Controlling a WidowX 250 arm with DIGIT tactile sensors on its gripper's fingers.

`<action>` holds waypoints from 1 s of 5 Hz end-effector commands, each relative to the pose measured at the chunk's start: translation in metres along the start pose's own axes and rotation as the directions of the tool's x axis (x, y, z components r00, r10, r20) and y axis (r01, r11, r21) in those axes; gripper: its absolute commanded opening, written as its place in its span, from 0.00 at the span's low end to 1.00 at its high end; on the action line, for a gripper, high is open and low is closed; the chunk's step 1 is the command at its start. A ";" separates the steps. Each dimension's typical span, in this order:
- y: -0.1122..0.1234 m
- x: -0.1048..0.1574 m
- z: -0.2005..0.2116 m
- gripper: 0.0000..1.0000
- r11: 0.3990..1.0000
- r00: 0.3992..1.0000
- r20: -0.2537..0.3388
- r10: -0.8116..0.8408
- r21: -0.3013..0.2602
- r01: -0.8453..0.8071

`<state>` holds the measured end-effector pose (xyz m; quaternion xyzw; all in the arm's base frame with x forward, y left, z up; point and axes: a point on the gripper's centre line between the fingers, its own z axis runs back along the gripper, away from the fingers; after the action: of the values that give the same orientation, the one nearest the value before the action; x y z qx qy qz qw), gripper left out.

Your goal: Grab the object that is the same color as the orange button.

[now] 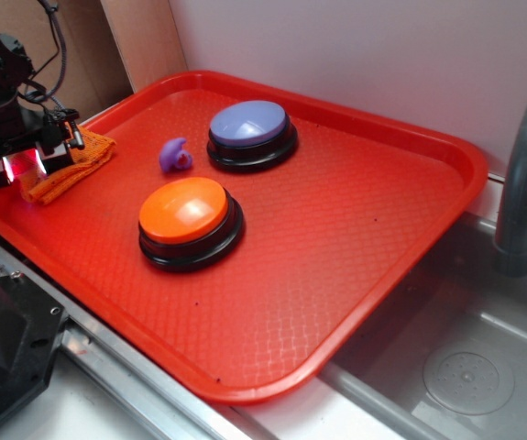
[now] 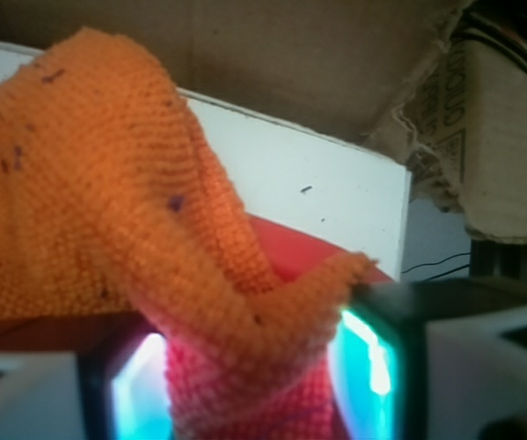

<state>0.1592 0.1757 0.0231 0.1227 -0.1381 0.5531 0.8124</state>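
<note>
Pinching the orange cloth — claw (glowing pads) closed.

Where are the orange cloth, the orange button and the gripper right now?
orange cloth (image 2: 107,211): wrist view, on the raised fold of fabric.
orange button (image 1: 182,210): exterior view, middle of its glossy dome.
gripper (image 1: 25,165): exterior view, between its fingertips, which are closed on the cloth at the tray's far left corner.

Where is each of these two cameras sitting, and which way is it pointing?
Exterior: off the tray's near corner, looking down across the red plastic tray; the black robot hand shows at the left.
Wrist: on the hand itself, looking out between its fingers, toward a white panel and cardboard.
Shared: the folded orange textured cloth, pinched in the hand.
</note>
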 end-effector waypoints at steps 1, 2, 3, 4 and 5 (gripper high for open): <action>0.010 0.005 0.014 0.00 0.997 0.998 -0.003 -0.066 -0.037 0.066; 0.001 0.011 0.034 0.00 0.977 0.979 0.028 -0.204 -0.065 0.205; -0.012 0.012 0.072 0.00 0.929 0.931 0.053 -0.361 -0.067 0.364; -0.030 0.003 0.118 0.00 0.818 0.832 0.035 -0.554 -0.165 0.552; -0.051 -0.014 0.173 0.00 0.647 0.681 -0.010 -0.732 -0.326 0.690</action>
<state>0.1937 0.0638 0.1603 0.0013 -0.0837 0.1719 0.9815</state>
